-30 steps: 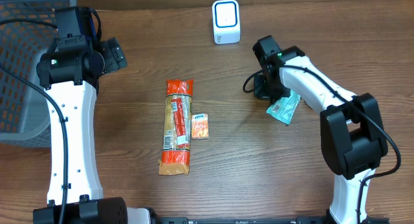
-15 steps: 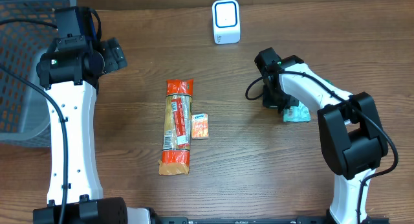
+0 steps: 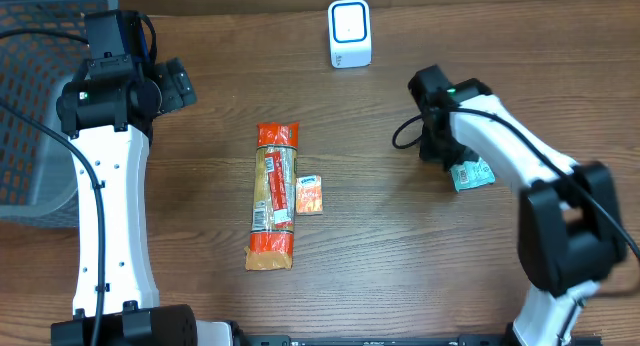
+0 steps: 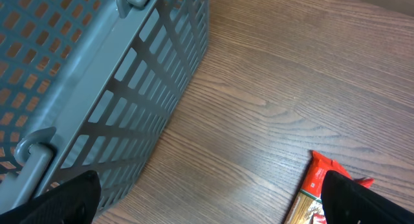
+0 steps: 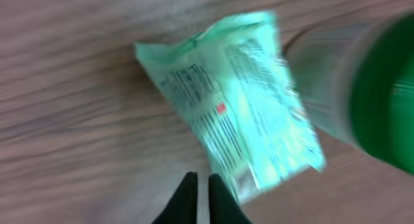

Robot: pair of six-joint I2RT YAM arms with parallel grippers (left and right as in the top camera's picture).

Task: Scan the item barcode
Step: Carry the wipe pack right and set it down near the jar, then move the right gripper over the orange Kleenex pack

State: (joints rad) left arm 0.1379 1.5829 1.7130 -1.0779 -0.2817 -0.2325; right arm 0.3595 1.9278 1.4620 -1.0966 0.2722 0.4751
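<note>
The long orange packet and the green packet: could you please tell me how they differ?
The long orange packet is far larger than the green packet. The long orange packet lies untouched in the middle; the green packet is at the shut tips of the right gripper. Both are printed wrappers.

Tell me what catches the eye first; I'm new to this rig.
A long orange pasta packet lies mid-table, a small orange sachet beside it. At the right, the right gripper has its shut tips at a green packet; a white scanner stands at the far edge.
</note>
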